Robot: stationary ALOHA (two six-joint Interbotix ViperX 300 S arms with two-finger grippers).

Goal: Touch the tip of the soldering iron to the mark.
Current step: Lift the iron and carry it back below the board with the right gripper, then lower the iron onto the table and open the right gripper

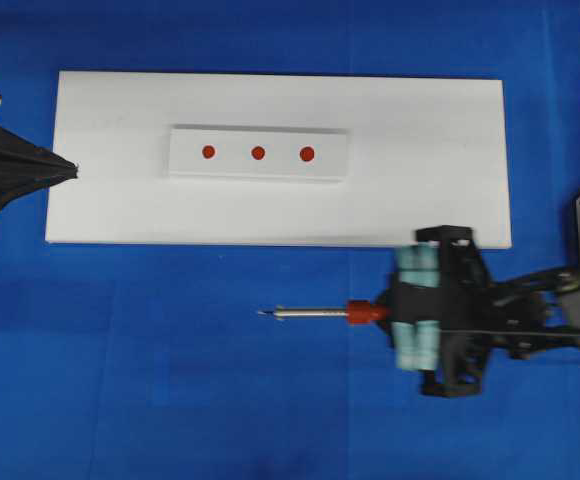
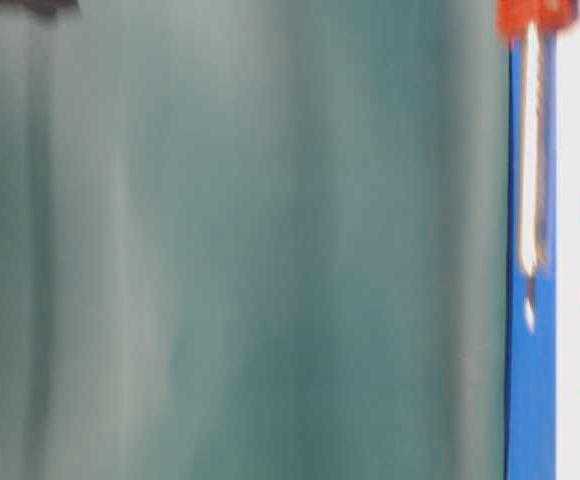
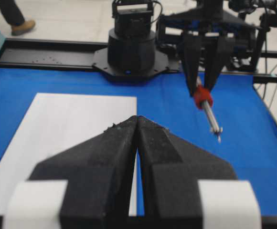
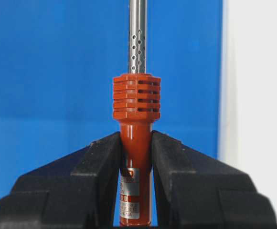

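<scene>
Seen from above, the right claw [image 1: 417, 322] sits lower than the left, clamped on the red handle of the soldering iron [image 1: 320, 313], whose silver shaft lies level over the blue desk [image 1: 170, 380] and points left, its tip well short of the white board [image 1: 430, 130]. On that board lies a smaller white strip [image 1: 258, 172] carrying three red marks [image 1: 258, 153] in a row; the iron is beside the board, not over it. The left claw [image 1: 70, 170] rests at the board's left edge with its jaws pressed together and nothing between them. By my reading the tool is already in hand and the step under way is carrying it to a mark; the next move calls for swinging the tip across the board's near edge, tilting it downward and lowering gently onto one dot. The table-level view is mostly filled by a blurred grey-green surface, with only a sliver of the iron's shaft against blue and three marks at the right edge. The left wrist view adds what the overhead cannot: the iron hangs clear above the desk, sloping tip-down. The right wrist view alone shows the grip closely, both jaws squeezing the handle just below its ribbed collar, the perforated shaft rising straight ahead, the board off to the right.
</scene>
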